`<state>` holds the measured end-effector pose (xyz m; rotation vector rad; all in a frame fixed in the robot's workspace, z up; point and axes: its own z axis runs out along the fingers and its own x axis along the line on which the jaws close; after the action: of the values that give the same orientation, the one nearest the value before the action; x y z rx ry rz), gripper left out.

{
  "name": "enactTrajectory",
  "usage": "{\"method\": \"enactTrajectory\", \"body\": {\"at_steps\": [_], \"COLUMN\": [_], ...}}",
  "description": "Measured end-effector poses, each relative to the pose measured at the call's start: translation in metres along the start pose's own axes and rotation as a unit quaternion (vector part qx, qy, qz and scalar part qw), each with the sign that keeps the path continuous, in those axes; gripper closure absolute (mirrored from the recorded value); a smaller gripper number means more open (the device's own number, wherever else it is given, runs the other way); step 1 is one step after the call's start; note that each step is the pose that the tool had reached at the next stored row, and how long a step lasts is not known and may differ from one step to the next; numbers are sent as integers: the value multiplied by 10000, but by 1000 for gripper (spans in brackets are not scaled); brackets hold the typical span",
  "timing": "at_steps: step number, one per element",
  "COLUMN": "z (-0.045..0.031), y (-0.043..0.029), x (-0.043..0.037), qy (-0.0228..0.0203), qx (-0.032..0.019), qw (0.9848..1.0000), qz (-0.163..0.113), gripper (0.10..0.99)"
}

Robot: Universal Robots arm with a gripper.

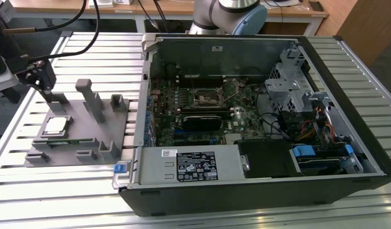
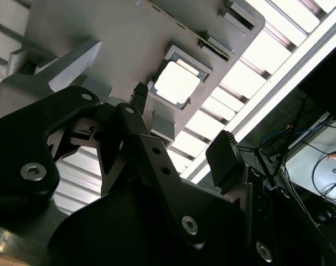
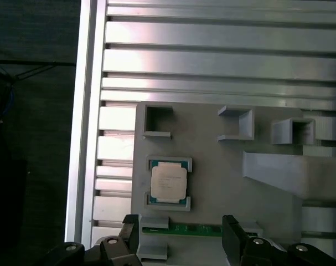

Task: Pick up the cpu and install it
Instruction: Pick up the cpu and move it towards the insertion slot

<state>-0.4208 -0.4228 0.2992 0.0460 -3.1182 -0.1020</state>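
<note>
Exterior view: the gripper (image 1: 44, 82) hangs above the far end of a grey fixture (image 1: 80, 126) that lies on the slatted table (image 1: 68, 191), at the exterior view's left of an open case (image 1: 246, 202). The cpu (image 1: 56, 126) lies flat, silver top up, in a square framed recess of the fixture, near the gripper but apart from it; a green memory stick (image 1: 65, 141) lies in a slot just beside the recess. Inside the case the board's socket (image 1: 205, 98) stands without a chip. First wrist view: the fingers (image 3: 232, 235) are spread wide with nothing held, the cpu (image 3: 169, 184) beyond their tips, the memory stick (image 3: 198, 229) seen across the gap. Second wrist view: the cpu (image 2: 177, 83) shows bright in its recess beyond the spread gripper (image 2: 181, 126)
</note>
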Motion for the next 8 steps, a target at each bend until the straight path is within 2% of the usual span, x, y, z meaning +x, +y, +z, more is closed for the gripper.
{"method": "enactTrajectory", "body": {"at_steps": [8], "z": [32], "y": [-2], "x": [-1], "qy": [0], "qx": [0], "qw": [10000], "qz": [0], "gripper": [380]}}
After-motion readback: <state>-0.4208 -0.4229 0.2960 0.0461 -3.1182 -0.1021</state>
